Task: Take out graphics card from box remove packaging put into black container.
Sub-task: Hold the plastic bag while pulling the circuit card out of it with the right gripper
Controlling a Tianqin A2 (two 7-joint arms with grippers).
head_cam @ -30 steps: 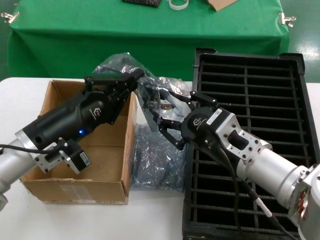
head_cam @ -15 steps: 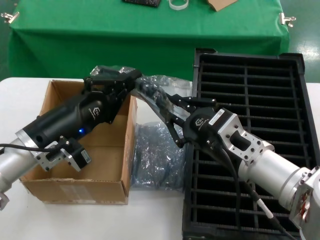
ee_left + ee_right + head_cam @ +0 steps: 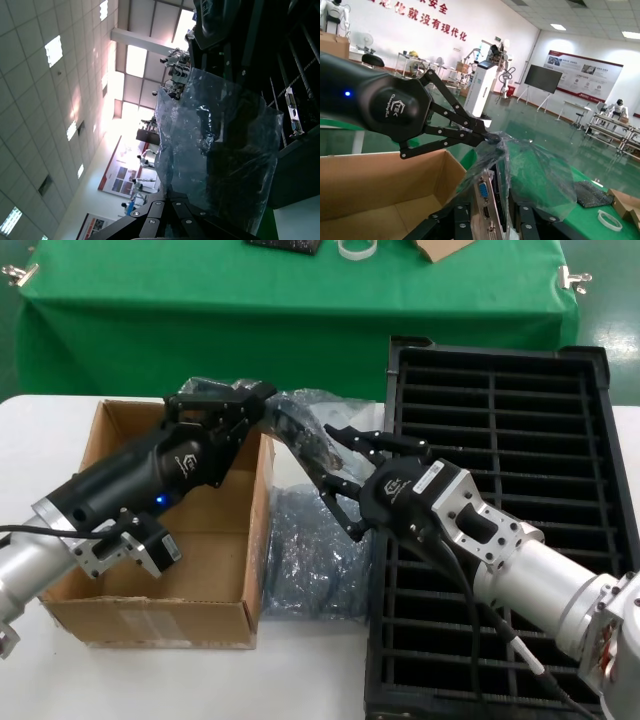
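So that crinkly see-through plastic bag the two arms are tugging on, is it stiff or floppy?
Probably floppy: the crinkly translucent plastic bag creases and drapes where the left tool pinches one corner. It looks shiny, so likely slippery. The dark flat graphics card held in the right tool seems rigid, so the bag should slide off it.

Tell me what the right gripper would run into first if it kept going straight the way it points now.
The right gripper points up and toward the left gripper. It would first meet the graphics card and its plastic bag right at its fingertips, then probably the left gripper pinching the bag's top. Depth is unclear.
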